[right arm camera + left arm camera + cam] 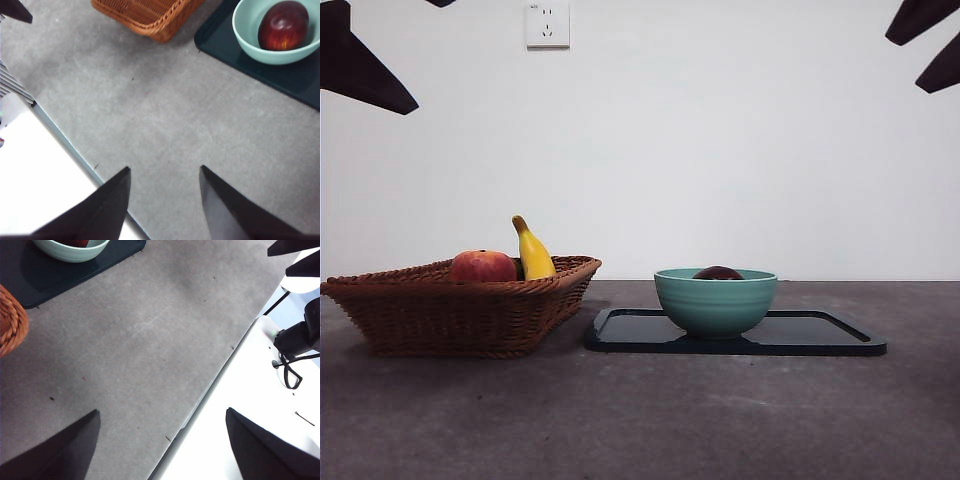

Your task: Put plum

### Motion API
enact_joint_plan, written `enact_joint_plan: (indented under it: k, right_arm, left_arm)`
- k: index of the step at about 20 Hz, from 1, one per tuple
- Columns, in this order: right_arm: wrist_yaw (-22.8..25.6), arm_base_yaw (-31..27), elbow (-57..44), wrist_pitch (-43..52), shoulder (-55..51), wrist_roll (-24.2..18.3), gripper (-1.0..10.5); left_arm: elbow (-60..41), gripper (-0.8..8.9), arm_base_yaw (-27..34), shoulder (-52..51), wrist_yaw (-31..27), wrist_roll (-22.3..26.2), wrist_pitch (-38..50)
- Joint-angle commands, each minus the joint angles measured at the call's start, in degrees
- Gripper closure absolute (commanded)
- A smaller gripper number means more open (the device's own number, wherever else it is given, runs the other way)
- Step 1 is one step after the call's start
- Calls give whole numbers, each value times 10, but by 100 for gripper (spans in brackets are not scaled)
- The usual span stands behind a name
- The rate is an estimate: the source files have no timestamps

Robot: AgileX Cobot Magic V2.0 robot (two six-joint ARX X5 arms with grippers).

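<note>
The plum [718, 272] lies inside a teal bowl [715, 302], only its dark top showing over the rim. From the right wrist view the plum [282, 26] shows glossy maroon in the bowl [248, 37]. A sliver of the plum [77, 242] shows in the left wrist view too. My left gripper [160, 442] hangs open over bare table near the table's edge, holding nothing. The right gripper [164, 192] is open as well, well apart from the bowl. Both arms show only as black tips [365, 65] at the front view's top corners.
The bowl stands on a dark tray [820, 335]. To its left is a wicker basket [460, 312] with a red-orange peach [482, 266] and a yellow banana [533, 252]. Grey table surface [640, 420] stretches in front.
</note>
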Motion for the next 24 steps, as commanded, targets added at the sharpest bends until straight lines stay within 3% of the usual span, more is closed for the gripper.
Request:
enact_joint_plan:
  k: [1,7,10,16,24]
  right_arm:
    - [-1,3,0,5,3,-3,726]
    - [-2,3,0,4,3,-3,726]
    - [-2,3,0,4,3,-3,726]
    - [-2,3,1,4,3,0,726]
    - [-2,3,4,-6,-29,13,726]
  left_arm:
    - [6,411,-3,3,3,4,1]
    - [6,411,-3,3,3,1,4]
    - [7,417,-8,4,3,-34,39]
    - [22,416,-10,31,-18,-138,198]
    - [225,416,-52,247,-77,-97,197]
